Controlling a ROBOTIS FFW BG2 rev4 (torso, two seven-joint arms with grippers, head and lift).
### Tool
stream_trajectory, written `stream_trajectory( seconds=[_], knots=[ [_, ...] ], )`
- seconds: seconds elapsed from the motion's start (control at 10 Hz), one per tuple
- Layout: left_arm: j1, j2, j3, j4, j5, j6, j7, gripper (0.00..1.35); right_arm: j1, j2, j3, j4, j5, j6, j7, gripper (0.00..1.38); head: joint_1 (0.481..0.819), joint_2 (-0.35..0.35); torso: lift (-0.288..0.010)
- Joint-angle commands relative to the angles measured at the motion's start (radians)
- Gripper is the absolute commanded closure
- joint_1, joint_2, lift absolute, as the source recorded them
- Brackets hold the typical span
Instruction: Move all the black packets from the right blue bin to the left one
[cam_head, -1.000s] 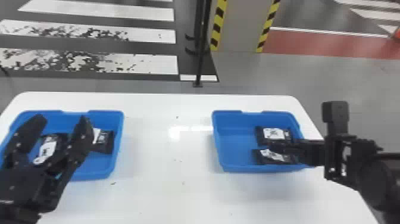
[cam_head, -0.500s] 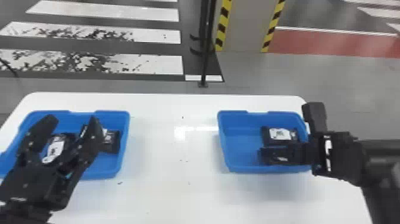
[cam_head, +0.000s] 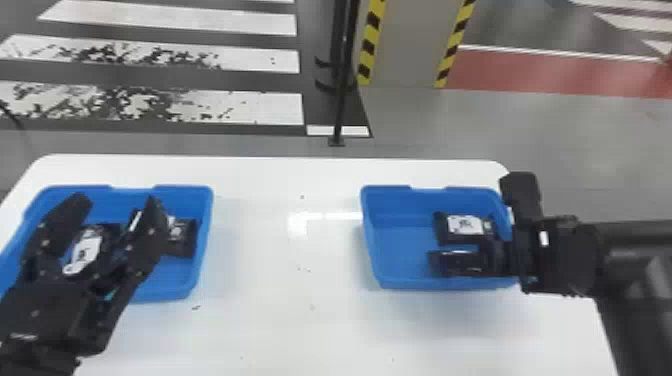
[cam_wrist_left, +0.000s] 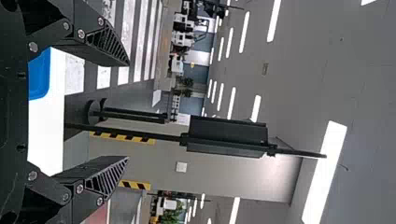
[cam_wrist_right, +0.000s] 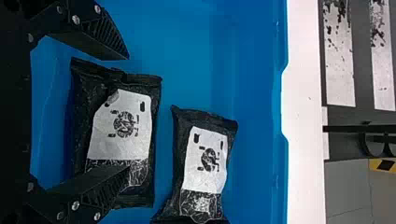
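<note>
The right gripper (cam_head: 480, 257) is at the right bin (cam_head: 372, 237), its two flat black fingers parted and clamped on nothing. The nearer black packet (cam_wrist_right: 123, 126) lies flat beneath it, toward the bin's near edge; in the right wrist view one finger stands clear past the packet's upper end, while the other overlaps its lower end, and whether finger and packet touch cannot be told. The farther black packet (cam_head: 465, 225) lies just beyond the fingertips, toward the bin's right edge, a narrow strip of blue floor between the two packets. Both are soft, roughly rectangular pouches of crinkled, glossy black film with flat sealed ends; each carries a white label with cut corners and black marks, and shiny clear film wrinkles beside it. The fingers taper to points and have slanted ribs in their sides. The bin is smooth blue plastic with rounded corners and a notched far rim, set by the right edge of the glossy white table (cam_head: 270, 280). By the table's left edge, the left gripper (cam_head: 117, 202) is parked over the left bin (cam_head: 170, 294), spread and empty, with a labelled packet (cam_head: 85, 250) and another packet (cam_head: 184, 237) inside the bin, the latter near its right edge.
</note>
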Motion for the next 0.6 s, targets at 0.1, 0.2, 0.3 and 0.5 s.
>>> stream_trajectory(
  seconds=[0.1, 0.2, 0.3, 0.5],
  knots=[
    [-0.001, 0.0, -0.002, 0.003, 0.002, 0.003, -0.002, 0.36, -0.049, -0.008, 0.02, 0.041, 0.014, 0.056, -0.015, 0.2, 0.695, -0.151, -0.14],
    [-0.001, 0.0, -0.002, 0.003, 0.002, 0.003, -0.002, 0.36, -0.061, -0.009, 0.026, 0.044, 0.026, 0.083, -0.021, 0.2, 0.695, -0.156, -0.14],
    [-0.001, 0.0, -0.002, 0.005, 0.002, 0.003, -0.003, 0.36, -0.068, -0.009, 0.03, 0.044, 0.036, 0.125, -0.033, 0.2, 0.695, -0.162, -0.14],
    [-0.003, 0.0, -0.002, 0.01, 0.008, -0.004, -0.003, 0.36, -0.066, -0.008, 0.034, 0.041, 0.06, 0.139, -0.051, 0.2, 0.695, -0.173, -0.14]
  ],
)
